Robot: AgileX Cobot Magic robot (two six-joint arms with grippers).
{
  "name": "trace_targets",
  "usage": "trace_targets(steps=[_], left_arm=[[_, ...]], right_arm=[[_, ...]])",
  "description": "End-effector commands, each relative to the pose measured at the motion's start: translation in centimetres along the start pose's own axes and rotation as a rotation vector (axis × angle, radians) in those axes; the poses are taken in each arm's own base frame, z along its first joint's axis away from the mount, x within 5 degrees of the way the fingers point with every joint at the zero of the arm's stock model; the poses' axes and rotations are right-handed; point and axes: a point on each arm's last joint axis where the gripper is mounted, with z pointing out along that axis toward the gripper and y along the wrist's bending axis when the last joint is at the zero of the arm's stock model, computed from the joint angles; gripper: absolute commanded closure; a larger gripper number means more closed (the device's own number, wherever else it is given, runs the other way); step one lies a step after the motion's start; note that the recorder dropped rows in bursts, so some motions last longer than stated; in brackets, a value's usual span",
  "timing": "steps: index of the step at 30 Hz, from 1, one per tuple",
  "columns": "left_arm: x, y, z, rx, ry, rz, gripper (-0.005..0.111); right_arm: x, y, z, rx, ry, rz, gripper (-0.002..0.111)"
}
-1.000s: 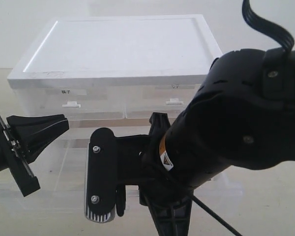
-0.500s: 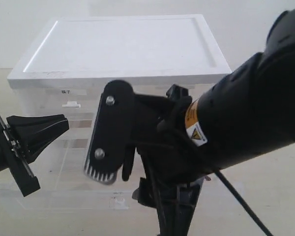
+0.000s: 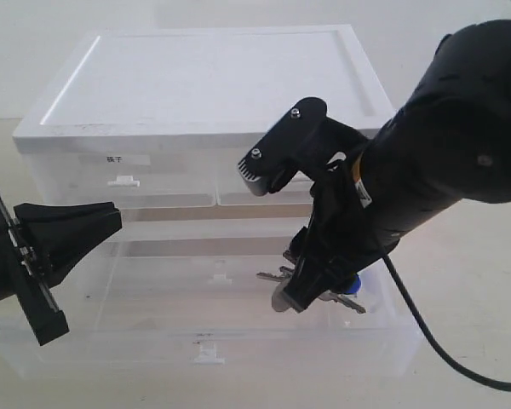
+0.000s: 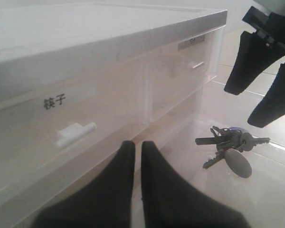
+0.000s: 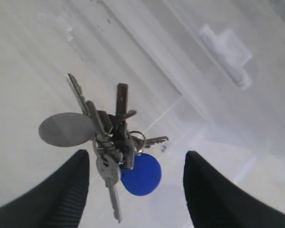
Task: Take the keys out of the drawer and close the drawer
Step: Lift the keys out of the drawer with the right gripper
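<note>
The drawer [image 3: 153, 349] is open on the desk [image 3: 485, 298]. The keys [image 5: 109, 137] lie on its floor, toward the right edge of the desk. The right pincer [image 5: 135, 164] is spread wide, both fingers still above the keys, not touching them. The left pincer [image 4: 134, 147], toward the left edge, is pressed together and holds nothing. I think 2 jobs are left: lift the keys out, then push the drawer shut.
</note>
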Motion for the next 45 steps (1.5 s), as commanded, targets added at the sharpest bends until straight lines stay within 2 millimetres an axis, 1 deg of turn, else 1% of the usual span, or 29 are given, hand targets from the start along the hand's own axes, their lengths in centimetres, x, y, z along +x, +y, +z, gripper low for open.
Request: trace_targets(steps=[1, 4, 12, 16, 18, 20, 23, 27, 28, 30, 32, 37, 45], left_arm=[[-0.2, -0.1, 0.1, 0.014, -0.013, 0.0, 0.102], [-0.2, -0.1, 0.1, 0.014, -0.013, -0.006, 0.102], [-0.2, -0.1, 0.1, 0.014, -0.013, -0.012, 0.102], [-0.2, -0.2, 0.1, 0.016, -0.013, -0.011, 0.102], [-0.2, -0.2, 0.1, 0.016, -0.013, -0.011, 0.102], [-0.2, -0.2, 0.1, 0.016, -0.013, -0.011, 0.102], [-0.2, -0.2, 0.1, 0.016, -0.013, -0.011, 0.102], [-0.2, -0.2, 0.1, 0.016, -0.013, -0.011, 0.102], [-0.2, -0.2, 0.1, 0.016, -0.013, -0.011, 0.102], [-0.2, -0.2, 0.1, 0.016, -0.013, -0.011, 0.102], [-0.2, -0.2, 0.1, 0.016, -0.013, -0.011, 0.102], [-0.2, -0.2, 0.1, 0.018, -0.012, -0.01, 0.102], [-0.2, -0.2, 0.1, 0.018, -0.012, -0.01, 0.102]], right_arm=[[-0.1, 0.3, 0.7, -0.082, -0.007, -0.036, 0.047], [-0.1, 0.4, 1.4, -0.081, 0.005, -0.056, 0.046], [0.1, 0.7, 4.5, -0.062, 0.084, -0.109, 0.046], [0.4, 1.0, 5.7, -0.07, 0.121, -0.118, 0.046], [0.5, 1.0, 6.1, -0.065, 0.135, -0.132, 0.049], [0.5, 1.0, 6.4, -0.064, 0.142, -0.132, 0.055], [0.6, 1.0, 6.4, -0.061, 0.145, -0.137, 0.072], [0.6, 0.8, 6.4, -0.039, 0.151, -0.193, 0.109], [0.6, 0.7, 6.3, -0.039, 0.147, -0.2, 0.108], [0.4, 0.9, 6.0, -0.041, 0.133, -0.221, 0.108], [0.0, 1.1, 5.1, -0.038, 0.1, -0.23, 0.108], [-1.0, 1.3, 2.1, -0.012, -0.005, -0.268, 0.108], [-1.1, 0.3, -3.1, 0.02, -0.165, -0.232, 0.108]])
